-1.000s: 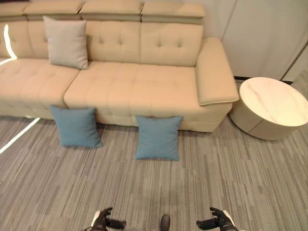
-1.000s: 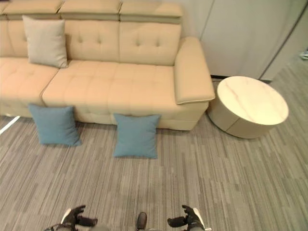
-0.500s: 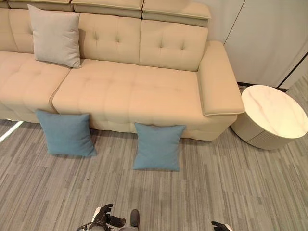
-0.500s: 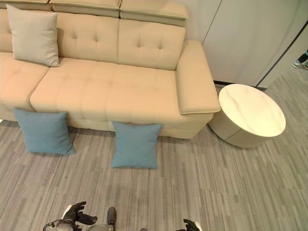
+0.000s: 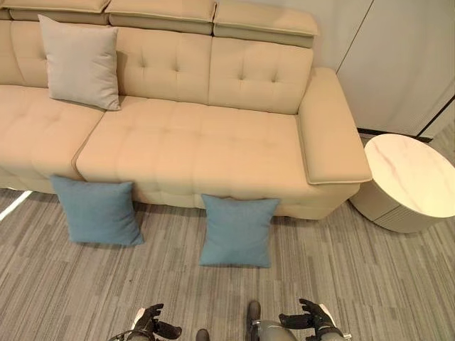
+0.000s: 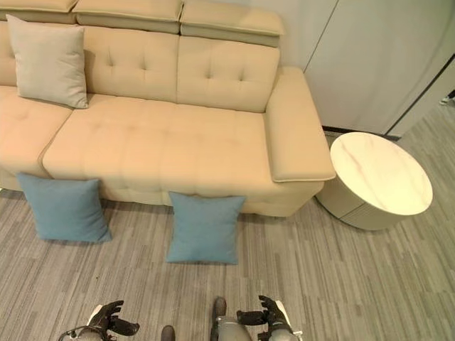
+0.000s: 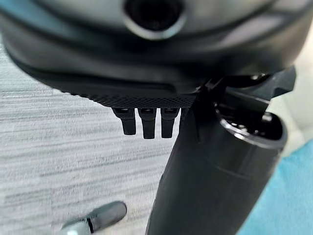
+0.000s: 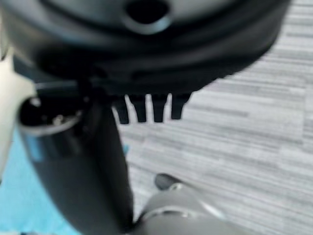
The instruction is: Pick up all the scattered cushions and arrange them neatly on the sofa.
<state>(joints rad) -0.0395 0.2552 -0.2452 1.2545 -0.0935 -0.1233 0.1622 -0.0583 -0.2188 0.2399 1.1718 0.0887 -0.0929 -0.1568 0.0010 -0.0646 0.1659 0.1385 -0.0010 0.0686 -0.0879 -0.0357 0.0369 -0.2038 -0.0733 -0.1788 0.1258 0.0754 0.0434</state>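
Observation:
Two blue cushions lean against the front of the beige sofa [image 5: 192,135] on the carpet: one at the left [image 5: 97,211], one near the middle [image 5: 238,230]. A grey cushion [image 5: 79,62] stands upright against the sofa's backrest at the left. My left hand [image 5: 148,324] and right hand [image 5: 311,317] hang low at the near edge of the view, well short of the cushions, both open with relaxed fingers and holding nothing. In the left wrist view a strip of blue cushion [image 7: 283,196] shows past the left hand [image 7: 146,120]; the right hand's fingers [image 8: 146,108] point at the carpet.
A round white marble-topped side table [image 5: 416,181] stands on the carpet right of the sofa's armrest. White cabinet doors [image 5: 405,57] rise behind it. Grey striped carpet [image 5: 85,284] lies between me and the sofa.
The camera has moved closer to the sofa and tilted, so the whole scene shifted. My right hand has come back further into view at the bottom. The cushions lie as before.

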